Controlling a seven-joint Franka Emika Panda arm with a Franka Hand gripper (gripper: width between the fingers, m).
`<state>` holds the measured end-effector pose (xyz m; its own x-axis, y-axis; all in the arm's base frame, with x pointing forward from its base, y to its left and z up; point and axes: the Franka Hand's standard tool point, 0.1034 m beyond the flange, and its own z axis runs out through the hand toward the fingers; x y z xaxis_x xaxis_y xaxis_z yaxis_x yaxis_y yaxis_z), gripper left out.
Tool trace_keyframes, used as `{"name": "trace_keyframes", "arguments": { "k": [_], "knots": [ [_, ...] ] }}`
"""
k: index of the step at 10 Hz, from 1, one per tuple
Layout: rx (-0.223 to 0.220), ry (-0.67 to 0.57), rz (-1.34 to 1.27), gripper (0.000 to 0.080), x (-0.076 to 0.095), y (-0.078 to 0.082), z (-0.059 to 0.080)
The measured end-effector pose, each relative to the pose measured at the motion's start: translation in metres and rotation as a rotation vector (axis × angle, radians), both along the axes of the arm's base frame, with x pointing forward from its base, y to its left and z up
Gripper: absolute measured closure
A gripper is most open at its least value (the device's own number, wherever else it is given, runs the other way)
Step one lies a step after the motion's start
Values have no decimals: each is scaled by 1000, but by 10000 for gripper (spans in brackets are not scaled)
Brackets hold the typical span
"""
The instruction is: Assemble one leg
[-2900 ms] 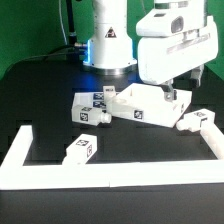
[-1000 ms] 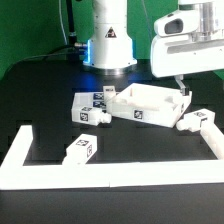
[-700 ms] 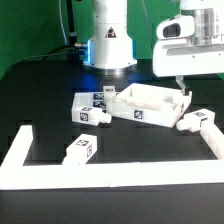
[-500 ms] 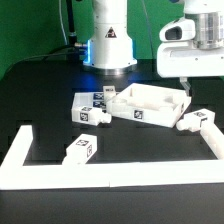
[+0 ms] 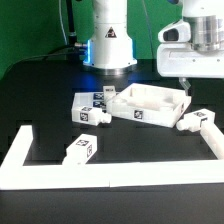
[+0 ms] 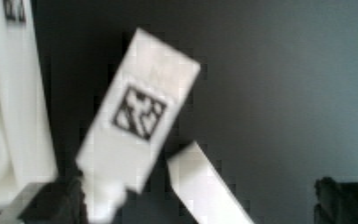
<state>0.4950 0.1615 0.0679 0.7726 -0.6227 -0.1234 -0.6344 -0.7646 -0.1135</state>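
Observation:
A leg point(image 5: 197, 120), a stubby white block with square tags, lies on the black table at the exterior view's right, beside the large white square panel point(image 5: 148, 103). My gripper point(image 5: 184, 87) hangs in the air above that leg and the panel's right corner, touching neither. In the wrist view the tagged leg point(image 6: 149, 105) lies below the gripper point(image 6: 197, 205), next to another white piece point(image 6: 208, 190). The dark fingertips point(image 6: 51, 200) stand wide apart with nothing between them. Look-alike legs lie left of the panel point(image 5: 90, 112), behind it point(image 5: 101, 97) and at the front point(image 5: 82, 149).
A raised white border point(image 5: 110, 176) runs along the table's front and up both sides. The robot's base point(image 5: 108, 40) stands behind the panel. The panel's edge shows in the wrist view point(image 6: 7, 110).
The gripper has come down a little at the panel's right side and moved toward the exterior view's right. Over the last half second it has kept moving. The parts have stayed put.

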Motion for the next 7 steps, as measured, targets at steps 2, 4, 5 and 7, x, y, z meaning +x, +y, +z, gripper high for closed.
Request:
{"name": "trace_keyframes", "arguments": {
  "k": [2,4,5,7],
  "knots": [
    [-1,15,-80,150,-6,14,-14],
    [-1,-7,-82,150,-3,13,-14],
    [-1,-7,-82,150,-3,13,-14],
    [-5,7,-92,150,-12,12,-25]
  ]
}}
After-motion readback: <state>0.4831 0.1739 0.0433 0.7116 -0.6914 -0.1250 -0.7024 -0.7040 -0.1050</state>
